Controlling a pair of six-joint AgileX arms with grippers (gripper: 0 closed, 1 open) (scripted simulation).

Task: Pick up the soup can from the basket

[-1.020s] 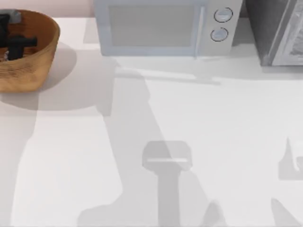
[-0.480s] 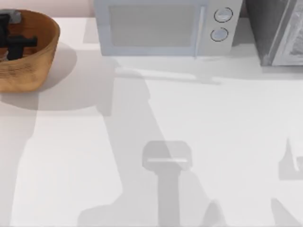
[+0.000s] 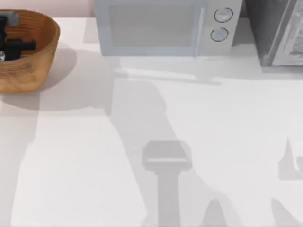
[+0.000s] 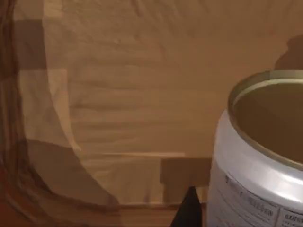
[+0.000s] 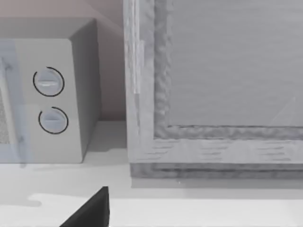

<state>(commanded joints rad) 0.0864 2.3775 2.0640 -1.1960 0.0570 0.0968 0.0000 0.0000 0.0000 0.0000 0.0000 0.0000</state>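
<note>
Your left gripper (image 3: 12, 40) reaches into the basket (image 3: 45, 45) at the table's far-left corner, nearing the soup can (image 4: 258, 156) inside; whether its fingers are parted is unclear.

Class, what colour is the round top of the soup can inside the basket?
Tan-yellow, ringed by a pale rim; the soup can shows best in the left wrist view, against the orange-brown basket.

Left gripper (image 3: 10, 40) low — far left.

A small silver-sided cylindrical soup can (image 4: 258, 161) with a tan-yellow round top stands upright. It sits inside the orange-brown woven wicker basket (image 4: 118, 85), near its curved wall.
</note>
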